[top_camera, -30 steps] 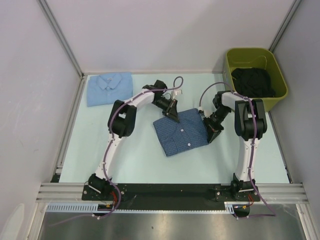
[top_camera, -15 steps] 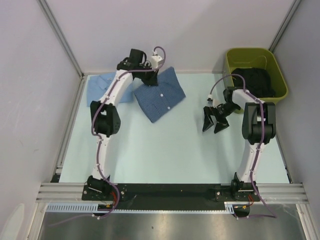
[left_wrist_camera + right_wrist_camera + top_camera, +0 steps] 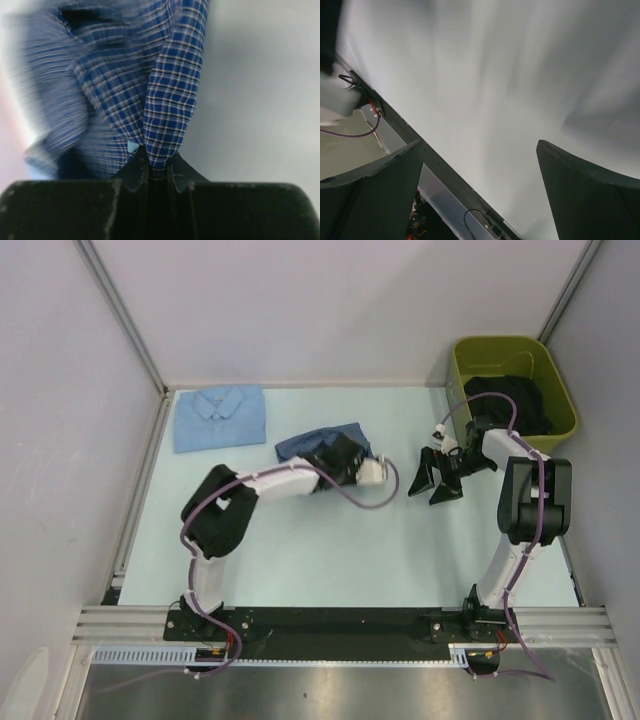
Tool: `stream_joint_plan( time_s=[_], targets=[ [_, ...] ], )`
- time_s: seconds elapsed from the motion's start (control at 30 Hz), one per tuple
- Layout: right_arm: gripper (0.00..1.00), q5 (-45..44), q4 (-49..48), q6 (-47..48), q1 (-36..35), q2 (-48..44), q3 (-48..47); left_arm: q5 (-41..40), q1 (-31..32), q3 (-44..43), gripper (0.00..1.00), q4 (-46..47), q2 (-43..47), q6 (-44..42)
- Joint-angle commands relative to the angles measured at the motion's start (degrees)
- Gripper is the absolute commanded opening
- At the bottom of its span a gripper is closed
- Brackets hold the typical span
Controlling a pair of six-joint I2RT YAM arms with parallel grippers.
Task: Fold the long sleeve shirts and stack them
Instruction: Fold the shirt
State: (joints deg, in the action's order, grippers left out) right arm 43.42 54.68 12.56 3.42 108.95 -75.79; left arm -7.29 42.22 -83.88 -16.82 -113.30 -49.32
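The medium-blue checked shirt lies bunched up on the middle of the table. My left gripper is shut on it. In the left wrist view a fold of the checked shirt is pinched between the jaws of the left gripper, and the rest of the cloth is blurred. The plain pale blue shirt lies folded flat at the back left corner. My right gripper stands open to the right of the checked shirt, apart from it. The right wrist view shows the right gripper wide open with nothing between its fingers.
A green bin with dark clothes in it stands at the back right corner, just behind the right arm. White walls and metal rails close the table on three sides. Pale tabletop spreads in front of both grippers.
The right gripper let go of the checked shirt, opened and rose a little. The left gripper lifted the shirt toward the back left, then swung it back to the middle, now bunched.
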Motion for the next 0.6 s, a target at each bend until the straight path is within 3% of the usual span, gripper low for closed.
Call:
stream_joint_plan(
  time_s=[0.0, 0.13, 0.3, 0.33, 0.37, 0.43, 0.5, 0.57],
  targets=[
    [1.0, 3.86, -3.25, -2.97, 0.36, -4.35, 4.67, -9.59, 6.37, 8.02, 0.0, 7.41, 0.79, 7.38],
    [1.0, 5.8, -3.7, -3.59, 0.45, -5.76, 7.76, -8.27, 14.01, 11.27, 0.01, 5.92, 2.29, 14.06],
    [1.0, 5.89, -5.19, -2.81, 0.45, -5.68, 7.94, -1.87, 17.46, 11.9, 0.23, 0.22, 4.49, 19.6],
    [1.0, 5.8, -5.19, -2.63, 0.45, -5.5, 6.63, -0.55, 17.72, 11.89, 0.3, -1.01, 4.92, 20.4],
    [0.99, 5.54, -5.37, -2.54, 0.45, -5.24, 5.84, 0.69, 17.9, 11.89, 0.46, -2.76, 5.45, 20.67],
    [0.99, 4.66, -5.37, -2.54, 0.36, -4.27, 3.99, 6.21, 17.9, 11.89, 0.59, -4.7, 8.07, 21.19],
    [0.98, 3.61, -4.84, -3.15, 0.1, -3.74, 2.58, 13.74, 17.81, 11.98, 0.85, -5.94, 11.5, 21.72],
    [0.97, 3.69, -4.93, -3.68, -0.17, -4.35, 4.23, 18.95, 17.11, 11.02, 0.9, -8.21, 16.67, 22.42]
  ],
)
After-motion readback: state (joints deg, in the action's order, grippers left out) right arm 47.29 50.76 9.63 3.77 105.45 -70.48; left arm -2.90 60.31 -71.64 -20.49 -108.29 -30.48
